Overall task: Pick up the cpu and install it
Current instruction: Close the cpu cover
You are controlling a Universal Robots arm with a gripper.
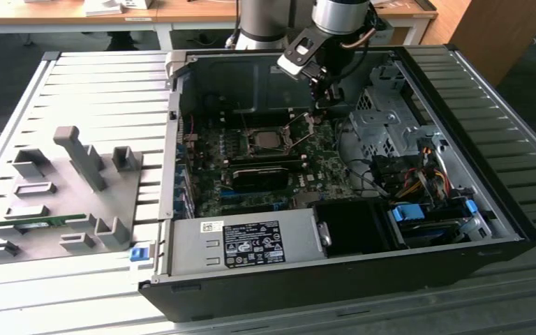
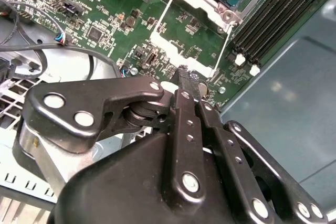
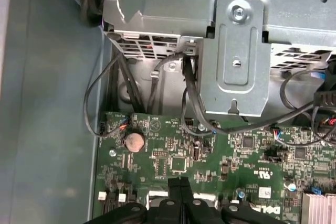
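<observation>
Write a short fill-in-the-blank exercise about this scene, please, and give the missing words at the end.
The cpu sits in its socket on the green ____.
The gripper hangs ____ the open computer case.
The grey fixture plate lies to the exterior view's ____ of the case.
Missing words: motherboard; inside; left.

A ribbed metal table (image 1: 100, 84) carries an open computer case (image 1: 343, 279) and a grey fixture plate (image 1: 72, 202).
</observation>
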